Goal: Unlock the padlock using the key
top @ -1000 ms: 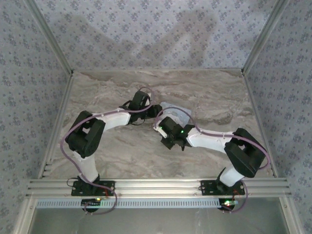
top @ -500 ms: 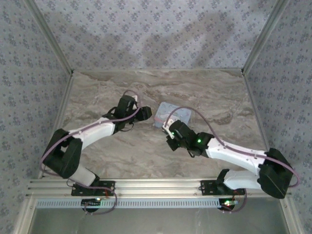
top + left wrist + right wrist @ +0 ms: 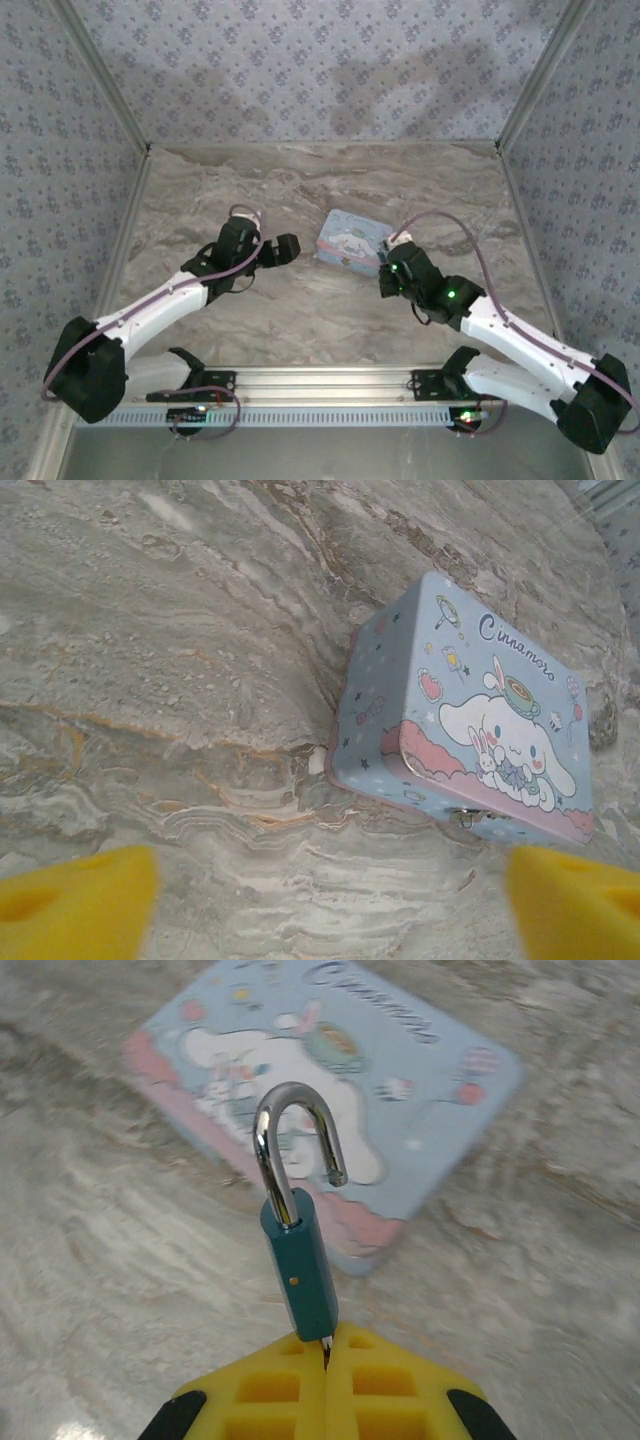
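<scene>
1. The padlock (image 3: 300, 1275) stands upright over the near edge of the tin (image 3: 440, 1110). One end of its shackle (image 3: 290, 1135) hangs free, so it looks already unlocked.
2. The right pincer (image 3: 327, 1355) is closed tight on the key in the padlock's lower end. A thin sliver of the key shows between the pads. This grip keeps the lock off the surface (image 3: 150, 630).
3. The left pincer (image 3: 330, 900) is spread wide and empty. It sits left of the tin and faces it, likely standing clear.
</scene>
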Robot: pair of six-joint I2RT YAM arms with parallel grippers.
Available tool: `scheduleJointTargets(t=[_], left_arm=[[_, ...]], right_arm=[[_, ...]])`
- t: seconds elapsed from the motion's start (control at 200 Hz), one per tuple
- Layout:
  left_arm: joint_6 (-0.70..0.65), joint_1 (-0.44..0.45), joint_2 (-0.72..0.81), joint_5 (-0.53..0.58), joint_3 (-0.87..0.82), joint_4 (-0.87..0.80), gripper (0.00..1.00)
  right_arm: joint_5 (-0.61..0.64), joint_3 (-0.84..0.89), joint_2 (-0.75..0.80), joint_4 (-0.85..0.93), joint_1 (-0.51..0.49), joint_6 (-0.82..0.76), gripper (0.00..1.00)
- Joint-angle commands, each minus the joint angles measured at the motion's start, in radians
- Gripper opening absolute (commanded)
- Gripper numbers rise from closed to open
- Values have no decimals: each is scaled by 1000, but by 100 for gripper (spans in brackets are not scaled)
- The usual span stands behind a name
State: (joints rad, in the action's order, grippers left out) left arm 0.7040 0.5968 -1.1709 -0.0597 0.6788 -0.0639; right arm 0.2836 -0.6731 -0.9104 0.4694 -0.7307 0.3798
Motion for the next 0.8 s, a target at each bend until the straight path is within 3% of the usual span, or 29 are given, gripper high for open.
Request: scheduleJointTargets(t=[0.0,0.335,0.794], left_arm=[[-5,6,38,25,-30,-51,98],[8,5,41,42,-44,-57,98],[12,5,22,51,-39,-43,98]], right_arm=[[18,3,19,109,102,106,0],[-179,36,-88,83,473,144,0],[-283,30,-342,-49,629,165,0]])
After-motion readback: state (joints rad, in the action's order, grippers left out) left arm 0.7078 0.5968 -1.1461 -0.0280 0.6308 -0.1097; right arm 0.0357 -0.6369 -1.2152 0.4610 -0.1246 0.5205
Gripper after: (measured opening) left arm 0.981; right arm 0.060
